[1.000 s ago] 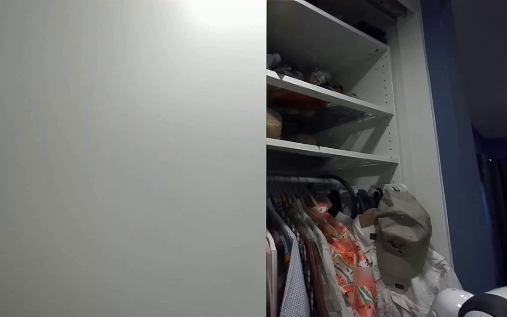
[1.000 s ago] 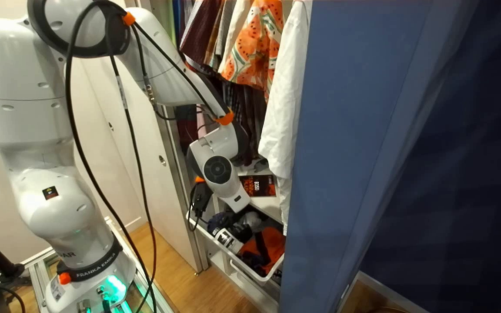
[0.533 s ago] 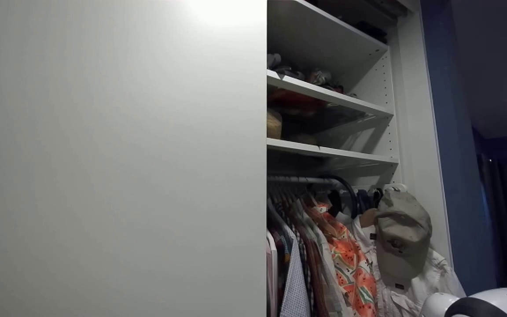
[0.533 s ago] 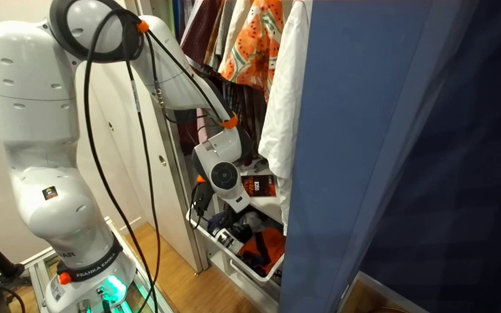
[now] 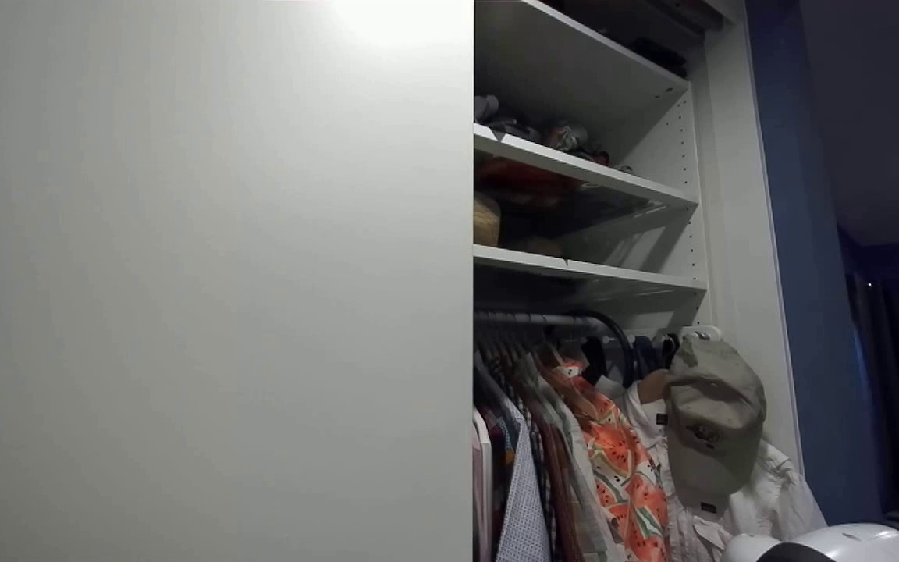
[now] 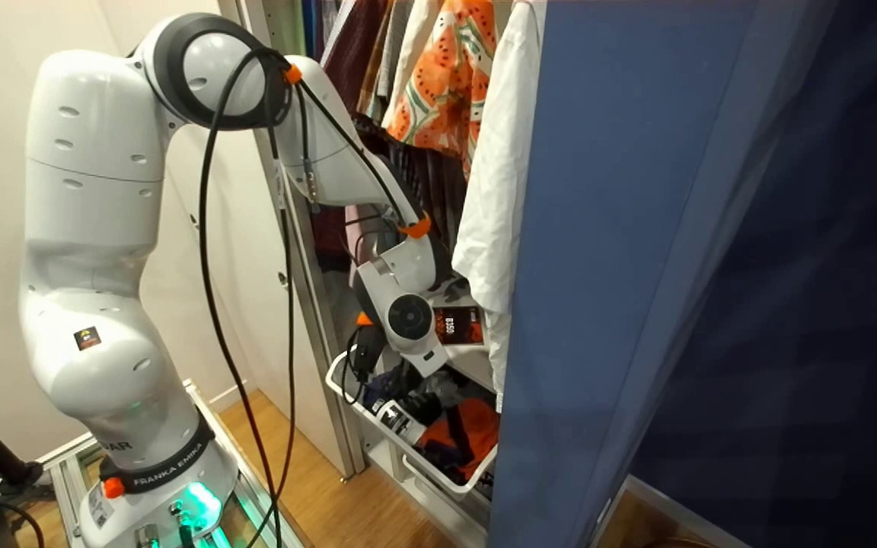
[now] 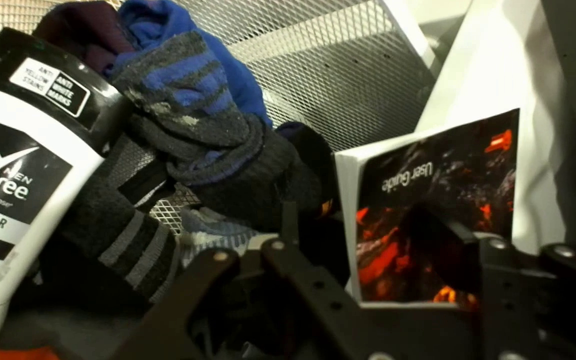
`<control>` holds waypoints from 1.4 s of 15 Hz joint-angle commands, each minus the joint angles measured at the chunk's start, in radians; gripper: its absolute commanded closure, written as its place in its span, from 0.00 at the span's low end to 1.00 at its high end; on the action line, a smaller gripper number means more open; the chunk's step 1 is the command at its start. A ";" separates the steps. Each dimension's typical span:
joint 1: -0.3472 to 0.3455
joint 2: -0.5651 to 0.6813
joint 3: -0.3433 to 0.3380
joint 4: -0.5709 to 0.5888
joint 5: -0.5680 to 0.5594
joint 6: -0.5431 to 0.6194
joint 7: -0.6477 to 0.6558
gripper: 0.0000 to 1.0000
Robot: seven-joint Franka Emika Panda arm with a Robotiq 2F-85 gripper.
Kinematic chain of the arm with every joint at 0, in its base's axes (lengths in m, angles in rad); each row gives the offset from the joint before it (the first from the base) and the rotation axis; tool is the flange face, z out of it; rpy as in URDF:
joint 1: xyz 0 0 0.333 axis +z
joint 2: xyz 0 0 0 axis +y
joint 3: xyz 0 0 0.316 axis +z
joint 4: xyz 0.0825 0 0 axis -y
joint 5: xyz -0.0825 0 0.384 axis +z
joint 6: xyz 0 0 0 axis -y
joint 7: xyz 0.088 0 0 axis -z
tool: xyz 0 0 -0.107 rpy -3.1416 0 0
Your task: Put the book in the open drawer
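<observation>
The book, with a dark cover in red and orange and the words "User Guide" (image 7: pixel 433 165), lies on a white ledge beside the drawer in the wrist view. In an exterior view the book (image 6: pixel 460 326) shows behind my wrist, partly covered by it. The open white mesh drawer (image 6: pixel 460 491) holds clothes; its mesh wall (image 7: pixel 338 65) shows in the wrist view. My gripper (image 7: pixel 360 220) is open with the book's left edge between its fingers. Its right finger is over the book's cover and its left finger is past the book's left edge, over the socks. The fingers are hidden in both exterior views.
A deodorant stick (image 6: pixel 400 421), socks (image 7: pixel 188 100) and orange cloth (image 6: pixel 473 430) lie in the drawer. A white shirt (image 6: pixel 495 198) and a watermelon-print shirt (image 6: pixel 446 84) hang close above. A blue wall panel (image 6: pixel 613 228) and a white sliding door (image 6: pixel 256 304) flank the opening.
My arm's elbow has moved right and down in an exterior view, and the wrist has shifted slightly right and down over the drawer. The book and drawer have not moved.
</observation>
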 commanded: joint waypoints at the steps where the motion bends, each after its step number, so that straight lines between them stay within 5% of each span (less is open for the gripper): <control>1: -0.009 0.028 0.007 0.031 -0.004 -0.008 0.032 0.67; 6: -0.011 -0.002 0.006 0.019 0.002 -0.019 0.033 1.00; 14: -0.047 -0.329 -0.032 -0.241 -0.160 -0.050 0.051 0.98; 19: -0.145 -0.574 -0.078 -0.390 -0.317 -0.040 0.143 0.98; 21: -0.183 -0.547 -0.085 -0.319 -0.366 -0.054 0.227 0.98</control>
